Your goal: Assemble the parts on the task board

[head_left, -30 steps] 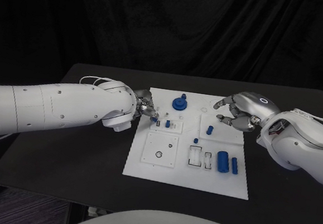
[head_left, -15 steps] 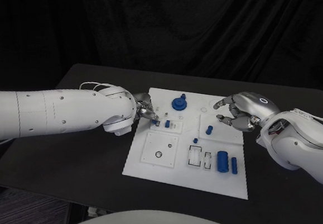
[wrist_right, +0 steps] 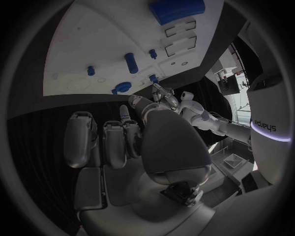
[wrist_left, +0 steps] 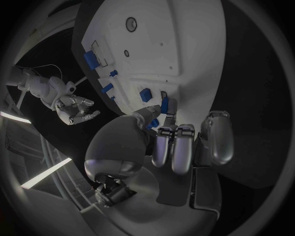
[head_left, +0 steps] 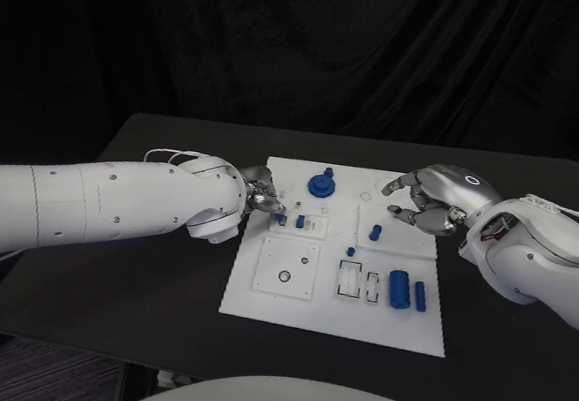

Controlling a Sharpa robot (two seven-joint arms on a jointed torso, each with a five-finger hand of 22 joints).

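One small blue peg [wrist_left: 164, 104] is pinched at the fingertips [wrist_left: 169, 109] of the left hand [head_left: 261, 197], over the task board [head_left: 276, 300]; it looks light, stiff and smooth, so likely slippery, best held by its sides. The right hand [head_left: 433, 203] hovers beyond, fingers loosely curled, holding nothing.
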